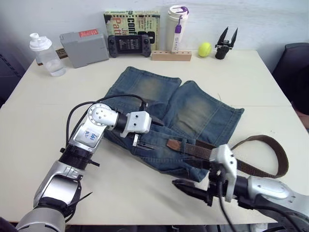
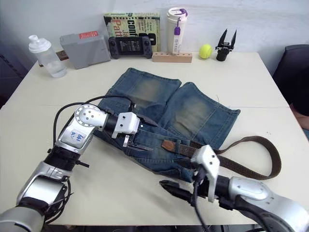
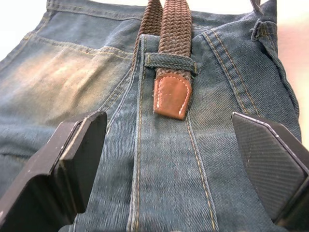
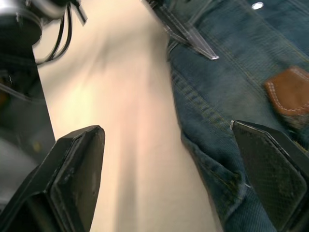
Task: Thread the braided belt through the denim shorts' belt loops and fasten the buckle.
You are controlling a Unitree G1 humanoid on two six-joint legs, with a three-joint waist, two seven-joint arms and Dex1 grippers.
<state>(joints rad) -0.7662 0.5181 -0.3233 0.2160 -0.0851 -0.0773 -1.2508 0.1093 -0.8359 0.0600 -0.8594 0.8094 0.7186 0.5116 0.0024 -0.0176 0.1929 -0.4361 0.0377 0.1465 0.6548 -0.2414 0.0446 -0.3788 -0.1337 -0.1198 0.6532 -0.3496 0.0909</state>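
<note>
Your right gripper (image 1: 186, 188) hangs wide open and empty across the edge of the shorts (image 1: 174, 121). Left gripper (image 1: 140, 141), also spread and empty, sits over the waistband, where the belt (image 1: 251, 166) tip lies under one loop (image 3: 170, 62).

Book (image 1: 132, 23) cover: partial letters "COM", "Pat"; rest unreadable.

Cream table (image 1: 29, 121) against white wall (image 1: 270, 19) — dark chair (image 1: 292, 63), perhaps, alongside.
</note>
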